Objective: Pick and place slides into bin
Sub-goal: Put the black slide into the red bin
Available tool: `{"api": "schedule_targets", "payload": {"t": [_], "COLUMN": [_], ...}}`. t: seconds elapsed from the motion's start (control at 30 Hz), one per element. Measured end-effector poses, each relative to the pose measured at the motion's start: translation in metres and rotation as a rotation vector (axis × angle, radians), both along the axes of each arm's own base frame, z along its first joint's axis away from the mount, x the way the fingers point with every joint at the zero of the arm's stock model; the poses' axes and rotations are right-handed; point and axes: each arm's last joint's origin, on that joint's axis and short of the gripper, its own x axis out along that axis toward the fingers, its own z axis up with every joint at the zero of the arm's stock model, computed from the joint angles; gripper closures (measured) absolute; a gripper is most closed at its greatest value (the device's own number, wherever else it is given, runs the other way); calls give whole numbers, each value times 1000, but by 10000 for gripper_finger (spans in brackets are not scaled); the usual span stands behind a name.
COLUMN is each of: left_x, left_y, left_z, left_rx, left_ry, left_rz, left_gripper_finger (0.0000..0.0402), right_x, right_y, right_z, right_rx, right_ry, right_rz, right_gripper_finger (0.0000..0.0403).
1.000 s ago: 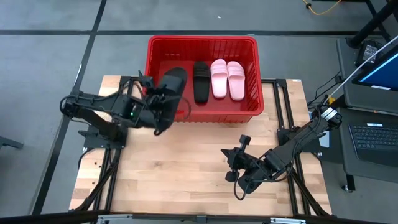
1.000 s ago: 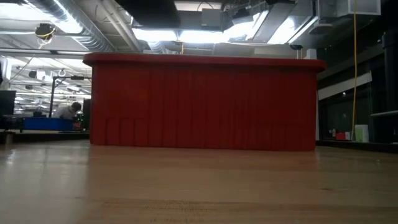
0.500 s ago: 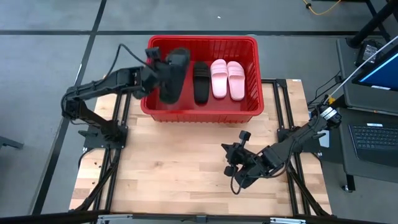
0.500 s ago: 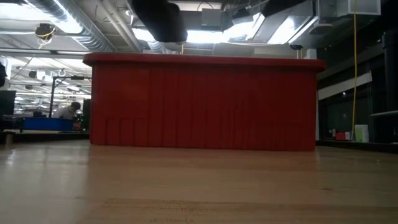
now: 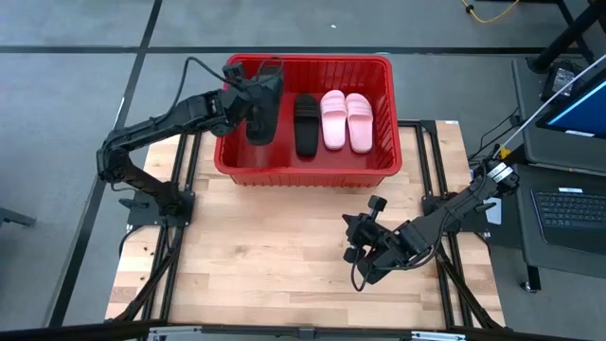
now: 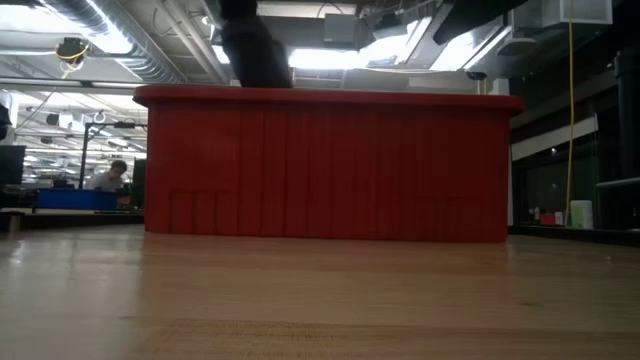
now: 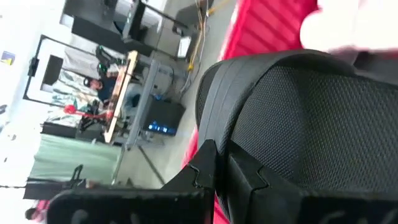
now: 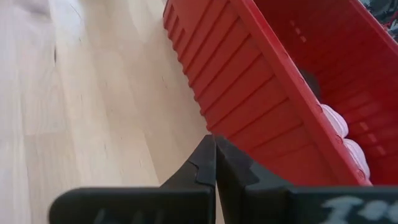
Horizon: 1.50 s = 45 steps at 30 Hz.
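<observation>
Since half a second ago, the left gripper point(image 5: 248, 102) has carried its black slide point(image 5: 261, 109) slightly further in over the bin point(image 5: 308, 170), lowering it so its end now dips toward the left compartment space beside the other black slide point(image 5: 305, 124). A second ago that slide hung over the bin's front left corner. The left gripper is clamped on the black slide's edge. Two pink slides point(image 5: 346, 120) lie side by side in the bin's right half. Over the bench point(image 5: 265, 256), the right gripper point(image 5: 354, 254) waits with its fingers point(image 8: 208, 163) pressed together, holding nothing, nearly where it was.
</observation>
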Motion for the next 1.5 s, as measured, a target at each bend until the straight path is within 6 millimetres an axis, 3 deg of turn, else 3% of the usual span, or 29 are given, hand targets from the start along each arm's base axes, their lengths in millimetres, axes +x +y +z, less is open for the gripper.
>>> {"api": "schedule_targets", "payload": {"t": [0.17,0.37,0.8,1.5], "left_x": [5,8,8,11], "left_y": [16,30,33,34], "left_z": [-28,-48,-83,-83], "left_rx": [-2,-6,-41,-36], "left_ry": [36,-8,16,-57], "left_rz": [40,44,61,38], "left_gripper_finger": [393,393,393,393], "right_x": [-1,-2,-3,-3], "right_y": [-1,-1,-2,-2], "right_z": [-1,-1,-1,-1], "right_rx": [-28,-31,-37,-36], "right_ry": [31,35,45,44], "right_rz": [14,14,12,12], "right_gripper_finger": [397,397,397,397]}}
